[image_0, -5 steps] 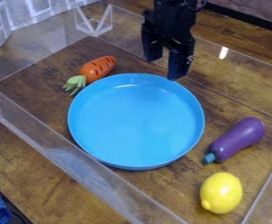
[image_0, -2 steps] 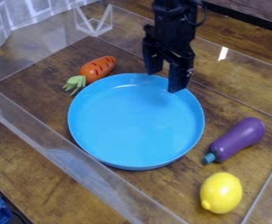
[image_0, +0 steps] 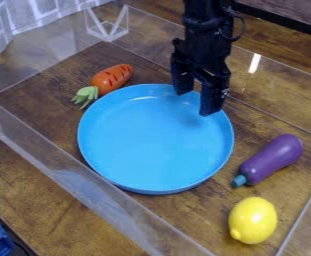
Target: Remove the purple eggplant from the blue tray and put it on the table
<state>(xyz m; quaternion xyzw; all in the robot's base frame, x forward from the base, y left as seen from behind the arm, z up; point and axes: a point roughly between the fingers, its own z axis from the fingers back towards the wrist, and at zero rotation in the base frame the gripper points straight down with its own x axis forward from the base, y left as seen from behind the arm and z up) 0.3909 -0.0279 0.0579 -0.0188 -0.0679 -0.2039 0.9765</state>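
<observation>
Comparing this view with the previous ones, we see the gripper (image_0: 198, 98) shifted a little toward the near side and toward the eggplant's side, its fingertips now over the far rim of the blue tray (image_0: 155, 140). The purple eggplant (image_0: 270, 158) has not moved: it lies on the table (image_0: 35, 145) outside the tray, its teal cap pointing toward the rim with a narrow strip of wood between. We see nothing in the tray, so we judge the task's result not yet reached; what seems left for us is to move on toward the eggplant without disturbing anything.

Our gripper's two fingers stand wide apart, and we see nothing held between them. Whether the tips touch the rim we cannot tell, so we would lift before travelling sideways, lest we drag the tray.

The yellow lemon (image_0: 253, 220) sits nearer the camera than the eggplant, and the orange carrot (image_0: 112, 78) lies near the tray's far rim on the opposite side. Clear walls (image_0: 84, 180) bound the table, so we would keep low moves inside them. The roomiest path looks to be up and over toward the eggplant.
</observation>
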